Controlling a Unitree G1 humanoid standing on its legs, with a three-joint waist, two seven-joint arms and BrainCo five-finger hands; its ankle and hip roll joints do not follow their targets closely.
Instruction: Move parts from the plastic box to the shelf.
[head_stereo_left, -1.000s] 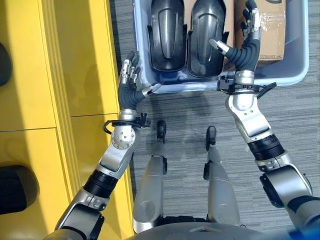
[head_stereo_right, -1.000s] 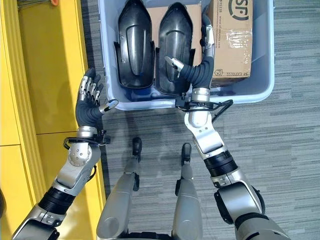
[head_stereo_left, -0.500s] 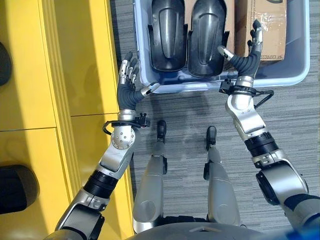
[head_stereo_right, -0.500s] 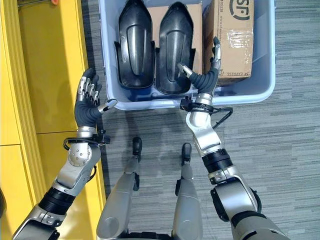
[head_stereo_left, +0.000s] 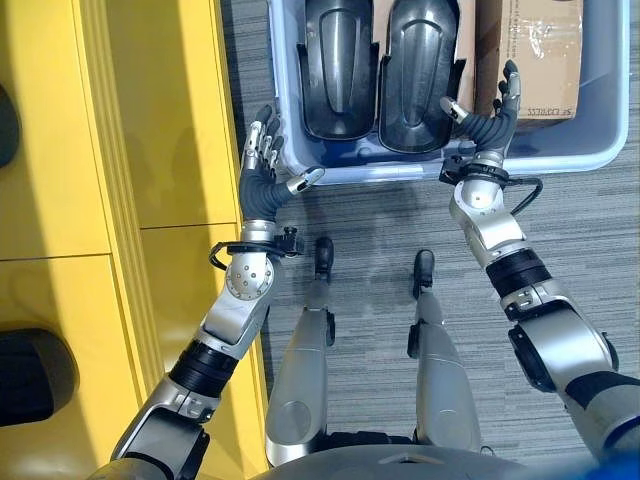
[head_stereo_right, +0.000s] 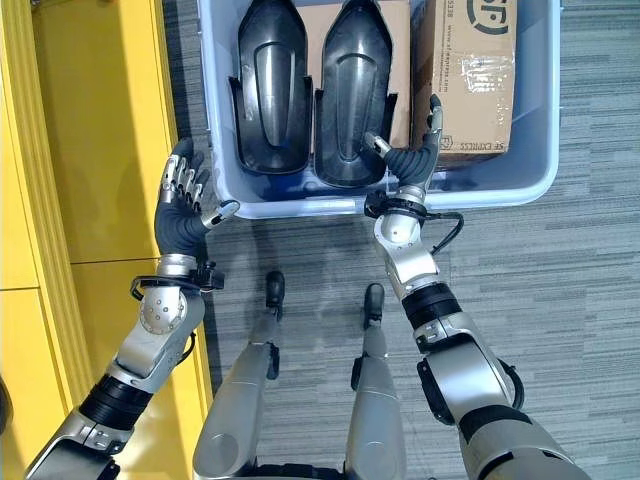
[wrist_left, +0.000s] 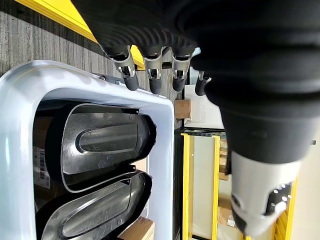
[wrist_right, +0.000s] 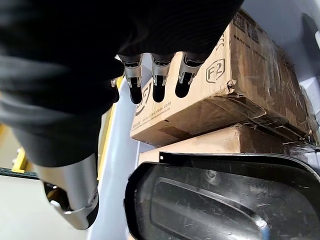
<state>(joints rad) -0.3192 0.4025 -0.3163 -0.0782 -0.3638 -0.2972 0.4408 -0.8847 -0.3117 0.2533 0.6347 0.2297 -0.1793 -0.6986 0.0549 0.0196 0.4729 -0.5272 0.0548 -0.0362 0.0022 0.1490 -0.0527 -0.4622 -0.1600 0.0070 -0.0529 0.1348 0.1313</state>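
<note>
Now, with left hand (head_stereo_left: 262, 172) and right hand (head_stereo_left: 487, 112) both open and empty, only right hand over plastic box (head_stereo_left: 590, 150), bracket nearer black part (head_stereo_left: 418, 75) from both sides before curling fingers.

two parts (head_stereo_right: 268, 85) (head_stereo_right: 351, 90) lie side by side in the plastic box (head_stereo_right: 520, 185), with a cardboard box (head_stereo_right: 478, 75) to their right. the shelf (head_stereo_right: 95, 130) stands left of the plastic box, just beside it.

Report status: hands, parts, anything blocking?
Left hand open, outside the plastic box. Right hand open over its near rim, empty. Two black parts in the box, cardboard box alongside.
</note>
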